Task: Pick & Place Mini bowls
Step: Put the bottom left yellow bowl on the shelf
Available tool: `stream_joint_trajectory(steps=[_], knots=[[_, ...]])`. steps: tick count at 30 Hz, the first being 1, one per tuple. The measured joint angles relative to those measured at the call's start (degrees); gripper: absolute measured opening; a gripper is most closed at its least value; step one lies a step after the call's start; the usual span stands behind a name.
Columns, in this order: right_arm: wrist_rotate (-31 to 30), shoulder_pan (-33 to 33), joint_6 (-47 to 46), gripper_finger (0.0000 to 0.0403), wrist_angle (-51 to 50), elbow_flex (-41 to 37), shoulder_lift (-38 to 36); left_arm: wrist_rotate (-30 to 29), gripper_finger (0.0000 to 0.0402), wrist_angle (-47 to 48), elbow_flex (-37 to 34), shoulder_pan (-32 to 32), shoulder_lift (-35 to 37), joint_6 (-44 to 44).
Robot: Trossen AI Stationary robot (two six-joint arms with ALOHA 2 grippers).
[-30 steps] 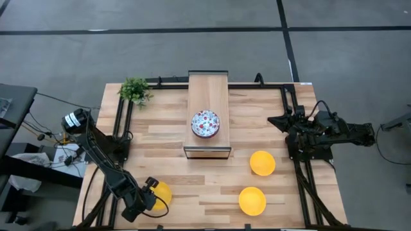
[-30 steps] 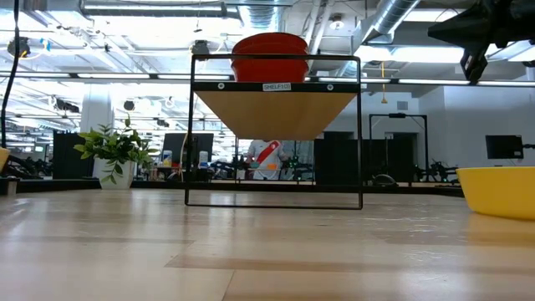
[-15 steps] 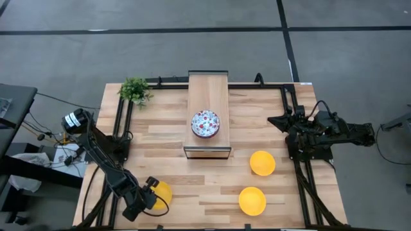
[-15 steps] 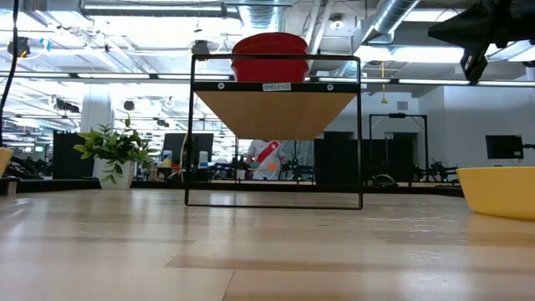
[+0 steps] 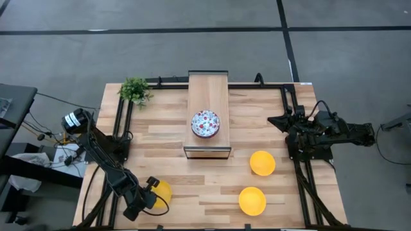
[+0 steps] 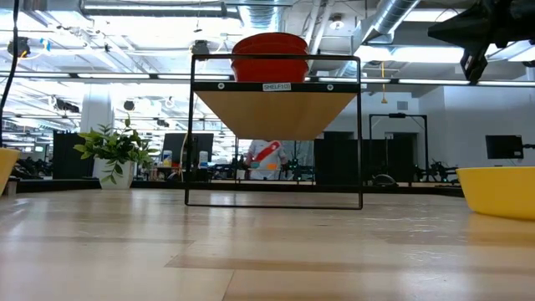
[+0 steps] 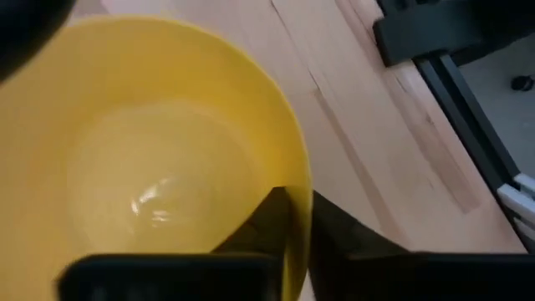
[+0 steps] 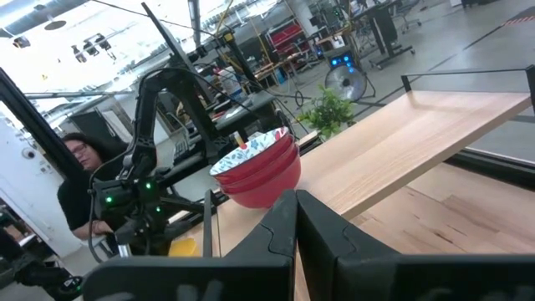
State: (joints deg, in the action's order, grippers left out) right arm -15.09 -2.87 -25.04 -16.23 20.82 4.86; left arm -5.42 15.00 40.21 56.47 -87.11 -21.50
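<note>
Since a second ago the left gripper (image 5: pixel 149 200) has closed its fingers onto the rim of the yellow bowl (image 5: pixel 160 192) at the near left corner of the table (image 5: pixel 212 173); in the low view that bowl's edge (image 6: pixel 7 167) now shows a little more at the left border. Little else has shifted. In the left wrist view one dark finger (image 7: pixel 263 230) lies inside the bowl's wall (image 7: pixel 150 167) and the other outside it, the rim pinched between them; the bowl holds nothing.

Further right along the near edge sits a second yellow bowl (image 5: pixel 252 201), empty, and just behind it a third yellow bowl (image 5: pixel 262 163), also empty, both well apart from either gripper.

At mid-table stands a wooden shelf (image 5: pixel 209 102) on a black frame, carrying the stack of floral bowls (image 5: pixel 205 124); the top one is empty.

The right gripper (image 5: pixel 282 120) waits at the table's right side, fingers shut, holding nothing.

A potted plant (image 5: pixel 134 90) stands at the far left corner.
</note>
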Motion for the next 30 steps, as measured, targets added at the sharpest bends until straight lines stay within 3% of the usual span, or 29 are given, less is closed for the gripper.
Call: stream_joint_trajectory(steps=[12, 22, 30], knots=[[0.0, 0.0, -0.01, 0.0, 0.01, 0.0, -0.02, 0.78, 0.0006, 0.34, 0.01, -0.58, 2.61, -3.32], [-0.02, 0.0, -0.01, 0.0, 0.0, 0.0, -0.02, 1.25, 0.0004, 4.7, -0.07, -4.39, 12.81, -6.48], [-0.01, 0.01, 0.01, 0.0, -0.02, 0.0, 0.0, -4.12, 0.0003, 5.21, -0.07, -9.63, 22.81, -7.79]])
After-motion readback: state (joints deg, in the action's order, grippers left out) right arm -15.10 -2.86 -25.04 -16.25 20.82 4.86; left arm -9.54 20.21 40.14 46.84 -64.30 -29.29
